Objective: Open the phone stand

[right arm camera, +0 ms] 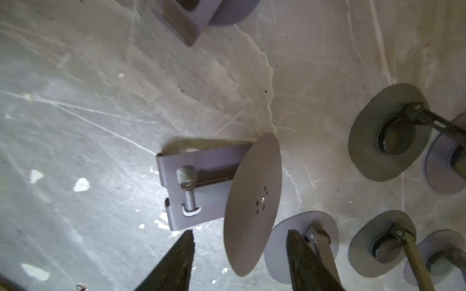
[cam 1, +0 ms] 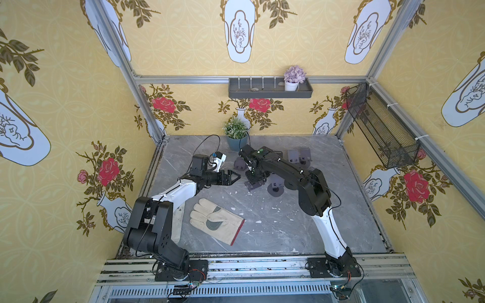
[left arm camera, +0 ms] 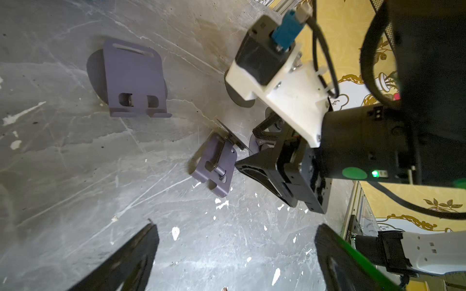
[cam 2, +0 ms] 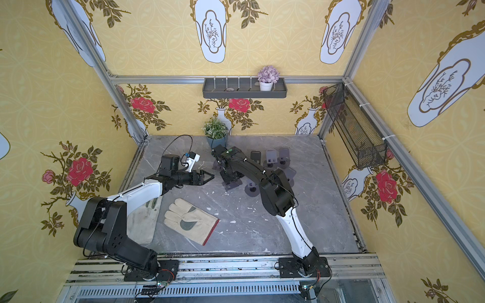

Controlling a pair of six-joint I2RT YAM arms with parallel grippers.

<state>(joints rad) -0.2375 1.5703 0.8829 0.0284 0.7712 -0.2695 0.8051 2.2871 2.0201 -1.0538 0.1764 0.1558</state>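
Stand (right arm camera: 201, 186): plate-down on desk (right arm camera: 100, 126), disc (right arm camera: 252, 201) hinged up, seemingly half-open.
Right pincer (right arm camera: 240, 233): released, astride disc.
Left pincer (left arm camera: 237, 252): released, empty.
Remaining: probably upright it.

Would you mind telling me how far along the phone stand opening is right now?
Done: the stands at the back already stand upright. In hand: the phone stand beneath the open right gripper lies plate-down, its round base tilted up, unheld. Remaining: probably finishing and righting it; the left gripper is open and empty.
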